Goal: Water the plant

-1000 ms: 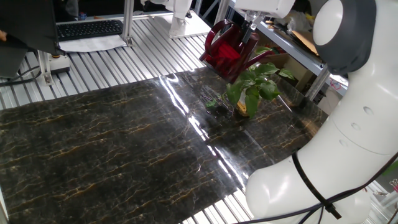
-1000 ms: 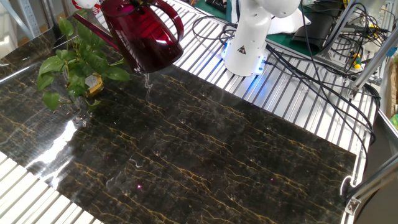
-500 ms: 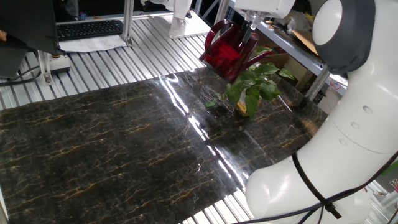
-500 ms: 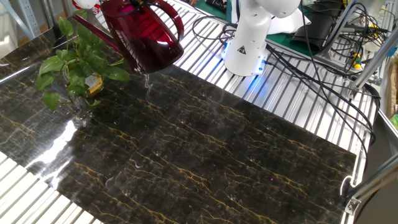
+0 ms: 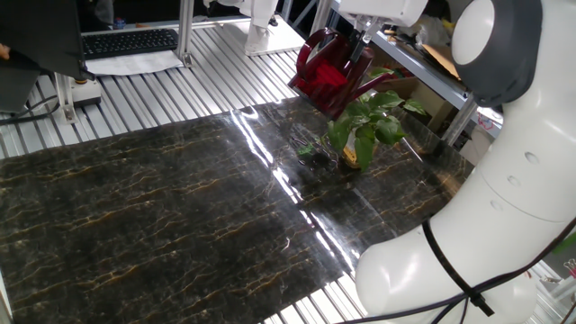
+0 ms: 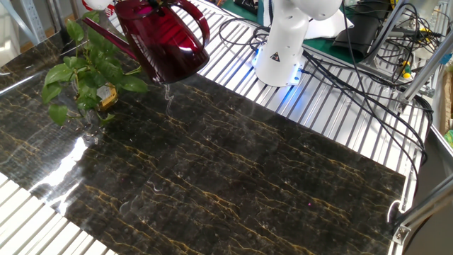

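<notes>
Gripper (image 5: 363, 38) fingers clamp the top of the red watering can (image 6: 164, 44), holding it aloft and tilted so that its long spout (image 6: 106, 32) slants out over the plant (image 6: 83, 76), evidently to send water down among the leaves rather than onto the table (image 6: 233, 184). Seen from the other fixed view, the plant stands at the far left of the dark marble top, just beside and below the can; no stream of water can be made out.
</notes>
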Motion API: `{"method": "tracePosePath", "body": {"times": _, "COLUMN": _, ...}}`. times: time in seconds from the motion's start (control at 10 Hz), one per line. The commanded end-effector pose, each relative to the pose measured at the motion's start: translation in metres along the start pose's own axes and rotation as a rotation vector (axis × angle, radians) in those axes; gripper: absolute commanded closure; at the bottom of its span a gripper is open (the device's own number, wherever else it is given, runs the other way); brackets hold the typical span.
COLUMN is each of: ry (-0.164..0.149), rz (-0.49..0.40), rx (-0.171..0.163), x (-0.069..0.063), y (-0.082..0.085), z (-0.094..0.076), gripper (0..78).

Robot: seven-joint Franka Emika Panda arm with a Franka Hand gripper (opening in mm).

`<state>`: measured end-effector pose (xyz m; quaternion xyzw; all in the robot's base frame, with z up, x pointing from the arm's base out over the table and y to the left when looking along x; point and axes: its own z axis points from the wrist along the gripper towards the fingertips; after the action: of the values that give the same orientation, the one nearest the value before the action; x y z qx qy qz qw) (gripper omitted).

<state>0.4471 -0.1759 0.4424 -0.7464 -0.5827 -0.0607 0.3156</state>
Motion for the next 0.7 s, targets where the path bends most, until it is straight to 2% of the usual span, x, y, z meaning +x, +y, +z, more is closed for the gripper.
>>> {"method": "tracePosePath", "body": {"times": 0.1, "ry": 0.007, "rz": -0.006, "rx": 0.000, "x": 0.0014, "y": -0.0007, "z": -0.0016, "gripper": 76.4}}
{"method": "tracePosePath", "body": {"times": 0.7, "ry": 0.017, "rz": -0.011, "rx": 0.005, "x": 0.0019, "y": -0.0008, "z": -0.0017, "gripper": 76.4}}
